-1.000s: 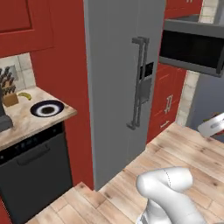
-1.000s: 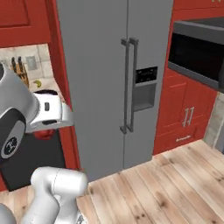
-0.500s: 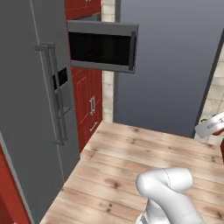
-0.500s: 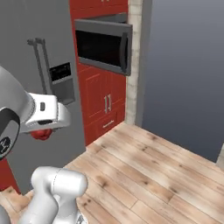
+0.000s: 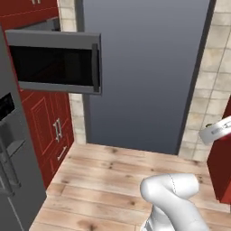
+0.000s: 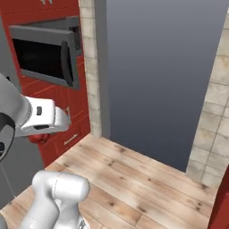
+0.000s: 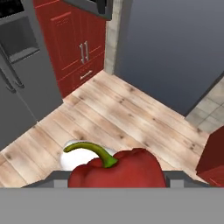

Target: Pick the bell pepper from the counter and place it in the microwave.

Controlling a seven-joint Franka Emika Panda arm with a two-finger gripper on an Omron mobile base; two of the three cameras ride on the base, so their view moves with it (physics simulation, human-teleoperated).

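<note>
My gripper (image 7: 117, 183) is clamped on the bell pepper (image 7: 117, 171); in the hand view the red body sits right at the bottom with its green stem curling up and to the left, and my fingers show on either side of it, but I judge the hold from how it sits, not from seeing contact. In the right base view a sliver of the red fruit peeks out under my white hand, low and to the left, well below the microwave (image 6: 47, 56). The microwave hangs high in the red cabinetry (image 5: 49, 126), its door swung out toward me, cavity dark; I cannot make out any plate inside. The fridge (image 5: 13, 158) stands just beside it, on its left. Risks as I judge them: the open door stands between my hand and the cavity, so a careless lift could knock the pepper or my wrist against its edge; the pepper is glossy and lumpy and could slip on a sharp swing; dropped here, it lands on the wooden floor (image 5: 117, 180), not the counter. Writing: none legible; the fridge dispenser panel (image 5: 6, 106) is dark and too blurred to read.
</note>
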